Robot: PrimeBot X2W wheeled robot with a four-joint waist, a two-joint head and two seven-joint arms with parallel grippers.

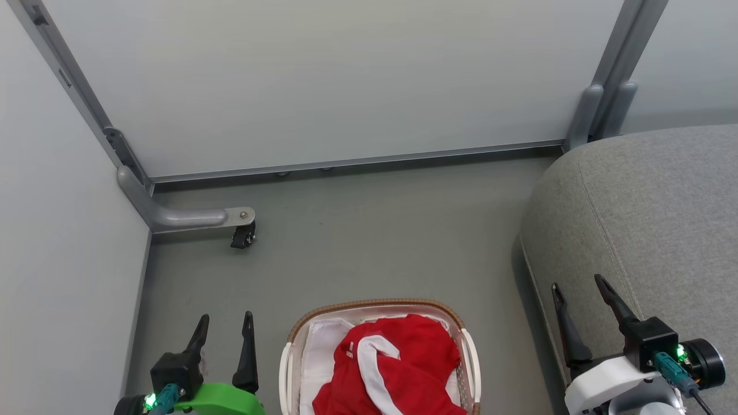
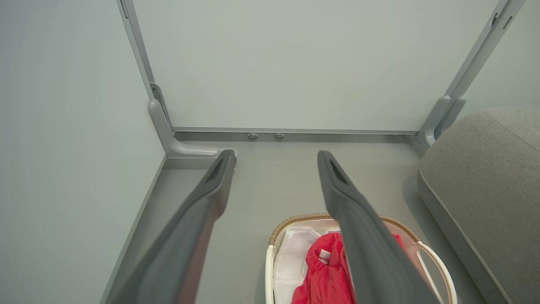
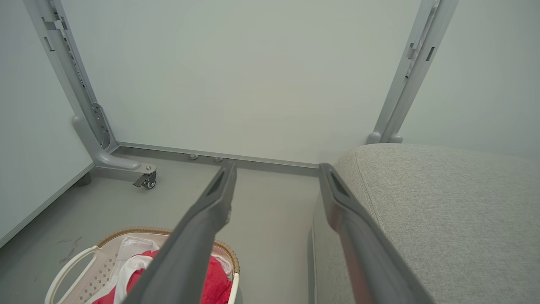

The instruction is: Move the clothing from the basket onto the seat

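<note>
Both wide open and empty, left gripper (image 1: 226,316) and right gripper (image 1: 576,282) flank the basket (image 1: 375,302) of clothing (image 1: 409,357) beside the seat (image 1: 663,219).

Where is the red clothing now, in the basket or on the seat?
In the basket: the clothing lies bunched inside the basket's rim over the white liner; no red fabric shows on the seat.

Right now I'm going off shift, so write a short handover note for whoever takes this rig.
Left end effector: open, empty, left of the basket.
Right end effector: open, empty, by the edge of the seat.
Clothing: red heap in the basket, on the floor left of the seat.
Done: no clothing on the seat yet.
Left: lift the clothing onto the seat.
</note>
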